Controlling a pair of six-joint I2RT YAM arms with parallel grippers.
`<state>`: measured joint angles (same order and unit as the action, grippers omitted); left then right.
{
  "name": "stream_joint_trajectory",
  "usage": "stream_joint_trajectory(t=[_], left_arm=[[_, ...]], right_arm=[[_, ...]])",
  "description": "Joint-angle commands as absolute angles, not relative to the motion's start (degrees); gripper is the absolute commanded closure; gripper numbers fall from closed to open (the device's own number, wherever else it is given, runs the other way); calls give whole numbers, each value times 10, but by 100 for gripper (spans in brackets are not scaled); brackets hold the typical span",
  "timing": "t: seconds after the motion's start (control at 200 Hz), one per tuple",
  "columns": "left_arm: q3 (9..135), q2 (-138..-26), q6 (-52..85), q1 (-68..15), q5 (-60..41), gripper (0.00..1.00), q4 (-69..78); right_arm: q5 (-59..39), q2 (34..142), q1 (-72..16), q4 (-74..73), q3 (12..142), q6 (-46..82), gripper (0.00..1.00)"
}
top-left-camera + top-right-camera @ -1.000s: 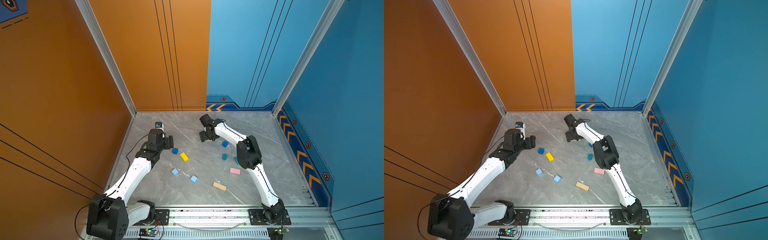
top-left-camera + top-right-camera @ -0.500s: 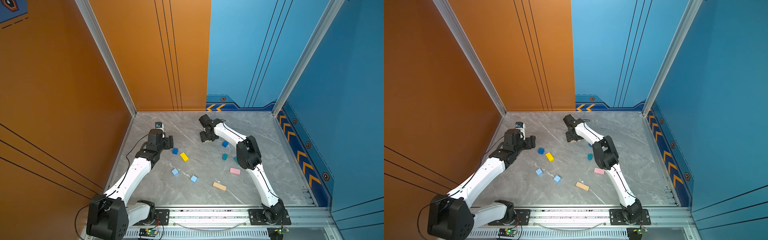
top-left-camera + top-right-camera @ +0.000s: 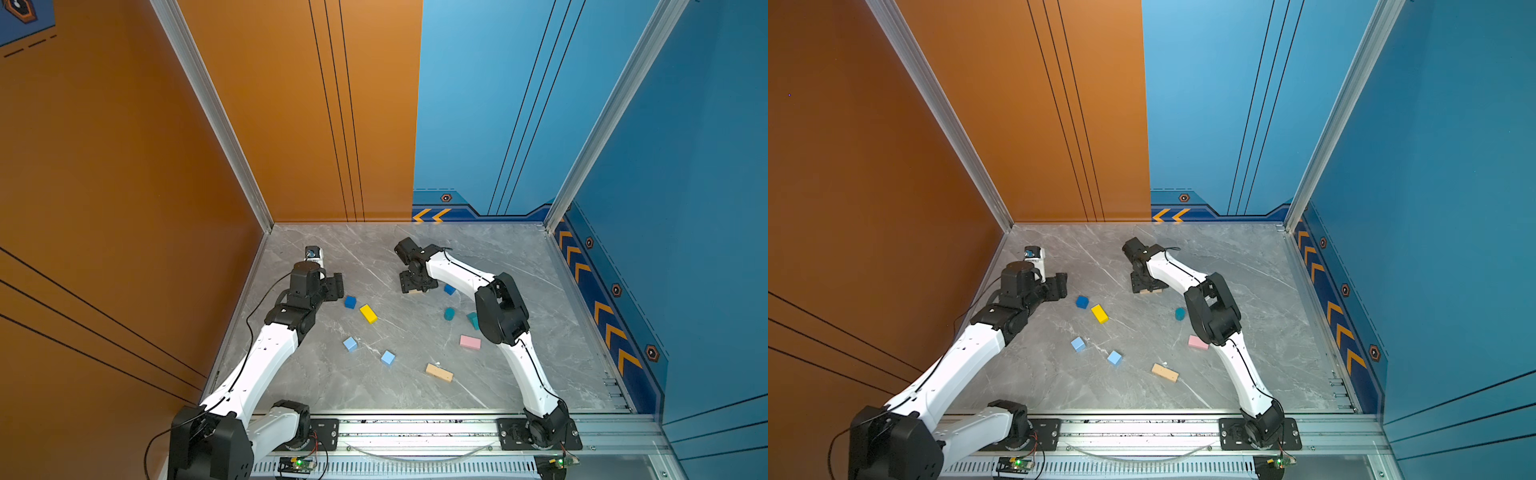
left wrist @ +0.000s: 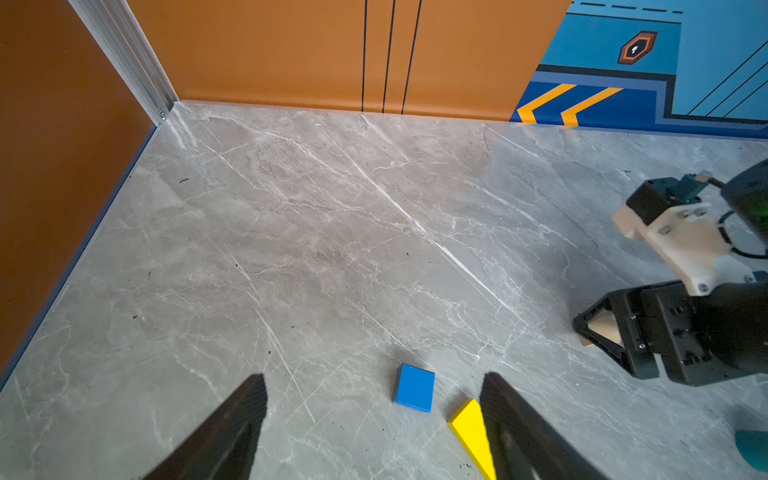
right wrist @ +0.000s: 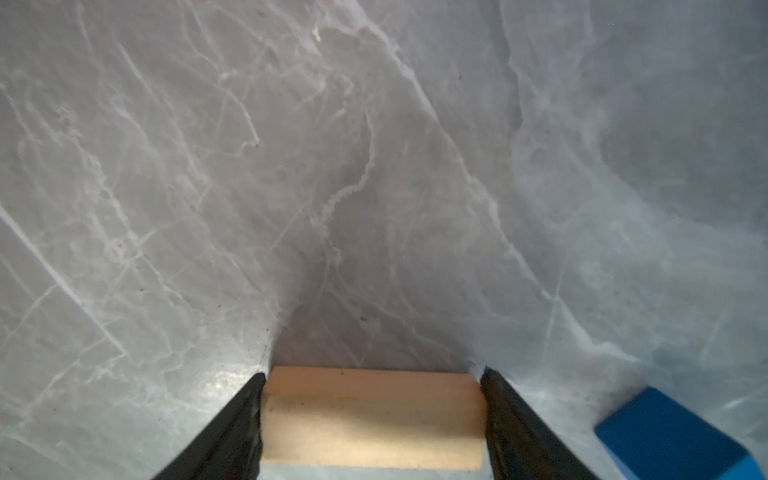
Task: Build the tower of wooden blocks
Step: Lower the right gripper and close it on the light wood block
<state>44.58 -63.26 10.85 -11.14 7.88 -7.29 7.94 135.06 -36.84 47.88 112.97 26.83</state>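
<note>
Right pincer [image 5: 372, 376] clamps tan plank [image 5: 374, 419], dark blue cube [image 5: 669, 432] beside; left pincer [image 4: 372, 376] wide.

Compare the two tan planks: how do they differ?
The far plank sits clamped between the right gripper's jaws; the near plank lies free, untouched. The far plank is mostly hidden under the gripper in both top views; the near plank shows fully. Both are tan.

tan plank [image 3: 1149, 292] mostly hidden under right gripper [image 3: 1148, 286], teal prism [image 3: 472, 319] nearby half behind elbow [image 3: 500, 309], dark blue cube [image 5: 665, 436] beside gripper cropped
</note>
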Motion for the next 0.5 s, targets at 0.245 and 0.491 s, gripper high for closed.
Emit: stream_joint_trajectory(t=[0.245,0.491], left_arm=[[424,-601,115,-98,59,18,-80],[416,-586,118,-88,50,18,-83]], right_arm=[[118,1302,-417,487,1033,364,43],[123,1294,-438,481,999,395,41]])
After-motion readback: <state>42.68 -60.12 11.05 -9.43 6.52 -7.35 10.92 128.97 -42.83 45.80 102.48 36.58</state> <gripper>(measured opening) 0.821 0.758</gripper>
